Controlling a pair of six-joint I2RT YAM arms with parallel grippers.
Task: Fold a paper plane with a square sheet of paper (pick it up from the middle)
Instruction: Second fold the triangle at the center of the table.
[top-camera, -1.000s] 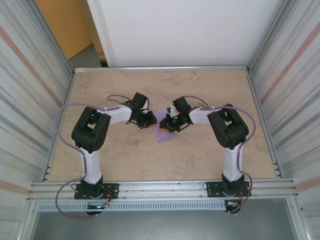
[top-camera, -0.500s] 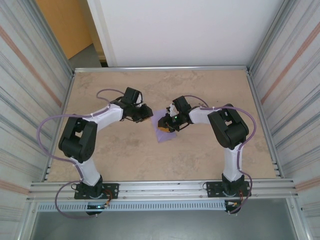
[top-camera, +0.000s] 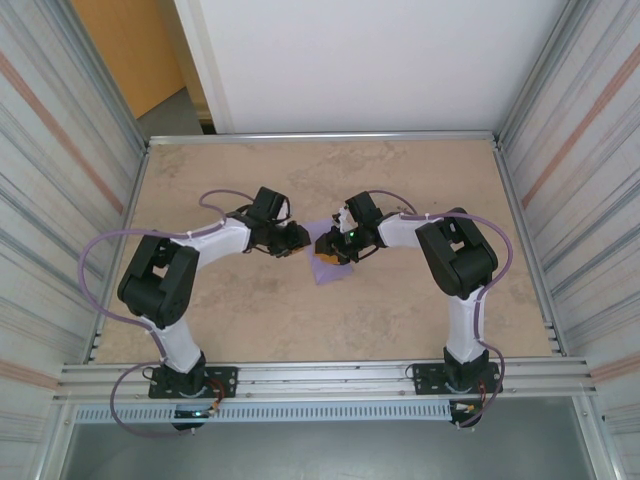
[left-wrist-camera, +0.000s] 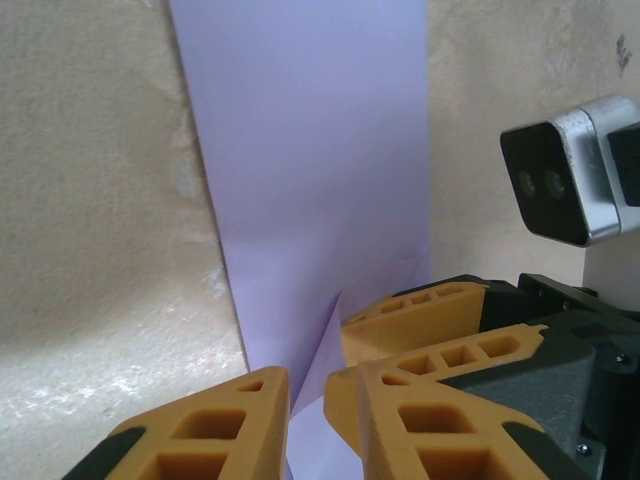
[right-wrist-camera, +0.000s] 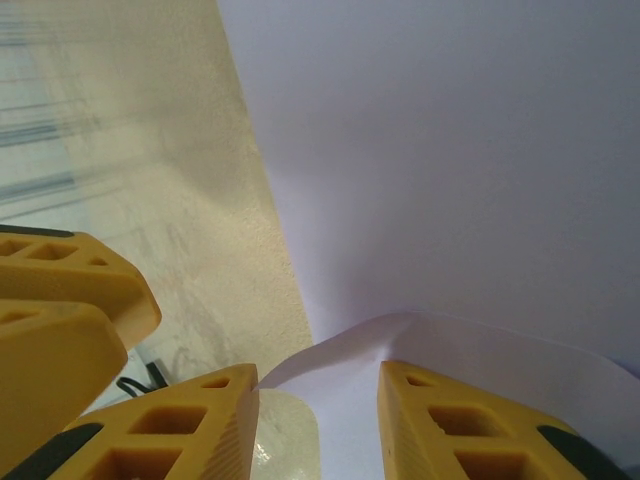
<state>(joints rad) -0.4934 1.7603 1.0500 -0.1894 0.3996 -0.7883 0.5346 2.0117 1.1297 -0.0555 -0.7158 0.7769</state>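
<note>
top external: square sheet of paper (top-camera: 328, 270) lying mid table (top-camera: 420, 310), left gripper (top-camera: 297, 240) and right gripper (top-camera: 335, 250) nose to nose over its far part | left wrist: left jaws just a crack apart, lavender paper in the gap, looks unpinched | right wrist: right jaws wider apart, lifted paper flap between them, nothing clamped

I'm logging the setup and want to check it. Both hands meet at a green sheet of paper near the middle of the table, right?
Not green. The sheet of paper is lavender, as the left wrist view shows plainly. The rest stands: the left hand and the right hand meet at it near the middle of the table.
</note>
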